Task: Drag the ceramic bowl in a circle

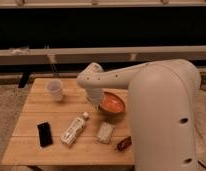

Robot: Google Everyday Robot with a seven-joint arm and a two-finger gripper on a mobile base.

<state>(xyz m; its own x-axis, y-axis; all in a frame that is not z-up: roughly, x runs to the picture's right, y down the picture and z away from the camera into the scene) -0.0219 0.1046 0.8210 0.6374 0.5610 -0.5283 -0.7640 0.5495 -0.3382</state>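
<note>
Camera view shows the round, shallow, glossy orange ceramic bowl (pixel 114 104) right of centre on the light wooden table (pixel 31 145), with the robot's gripper (pixel 99 103) down at its left rim; whether it clasps that rim I cannot tell. The bowl is probably heavy, rigid, chip-prone and slick on wood, so 1 firm hold on the rim suits dragging.

The table (pixel 36 107) across the lower frame is pale wood, planked and matt. Near the centre, the ceramic bowl (pixel 113 103) shows a glossy orange glaze with a darker rim. The gripper (pixel 97 101), at the bowl's left edge, looks to share the arm's (pixel 161 95) smooth, cream, softly sheened shell. The cup (pixel 55 89), centre left, looks like translucent white plastic. The phone (pixel 44 134), lower left, is smooth black, and the bottle (pixel 74 130) beside it appears to be pale plastic.
</note>
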